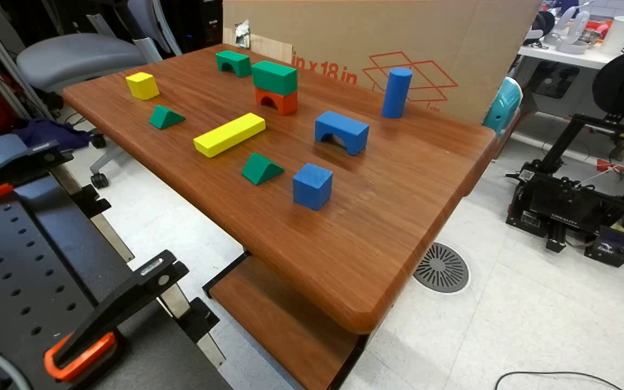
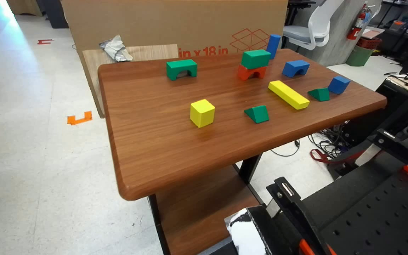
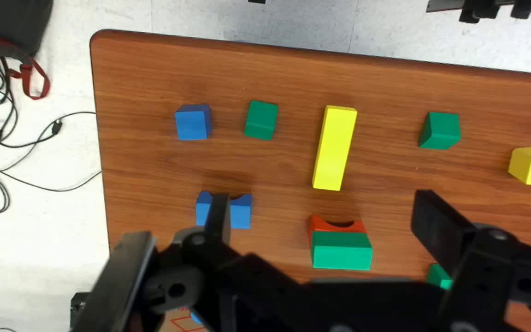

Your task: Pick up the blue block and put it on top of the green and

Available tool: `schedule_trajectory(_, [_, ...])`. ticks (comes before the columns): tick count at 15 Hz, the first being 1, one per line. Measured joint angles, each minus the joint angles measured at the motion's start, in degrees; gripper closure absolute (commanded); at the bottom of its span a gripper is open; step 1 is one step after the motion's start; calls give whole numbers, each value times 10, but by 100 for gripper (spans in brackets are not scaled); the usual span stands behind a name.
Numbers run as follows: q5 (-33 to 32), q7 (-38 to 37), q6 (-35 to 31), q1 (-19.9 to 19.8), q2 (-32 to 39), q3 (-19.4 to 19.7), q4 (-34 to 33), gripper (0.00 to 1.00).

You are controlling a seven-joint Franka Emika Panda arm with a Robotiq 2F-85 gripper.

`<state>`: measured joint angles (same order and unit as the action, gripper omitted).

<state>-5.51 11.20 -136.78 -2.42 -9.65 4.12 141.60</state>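
Note:
The blue arch block (image 1: 342,130) stands on the wooden table, notch down. It also shows in an exterior view (image 2: 296,68) and in the wrist view (image 3: 240,214), partly hidden behind my left-hand finger. The green block (image 1: 275,78) lies on top of the red-orange arch block (image 1: 285,103). That stack also shows in an exterior view, with green (image 2: 256,59) above red-orange (image 2: 246,72), and in the wrist view (image 3: 342,256). My gripper (image 3: 323,196) is open and empty, its fingers wide apart high above the table. The gripper is out of both exterior views.
Near the blue arch are a blue cube (image 1: 312,187), a blue cylinder (image 1: 397,92) and a green wedge (image 1: 261,169). A long yellow block (image 1: 229,135), another green wedge (image 1: 166,116), a yellow cube (image 1: 142,85) and a green arch (image 1: 234,63) also stand there. A cardboard box (image 2: 175,24) stands behind.

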Motion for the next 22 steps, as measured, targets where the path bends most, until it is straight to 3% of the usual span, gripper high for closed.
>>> schedule_trajectory(6, [0, 47, -5, -21, 97, 22, -66, 0])
schedule_trajectory(22, [1, 47, -22, -42, 306, 24, -205, 0])
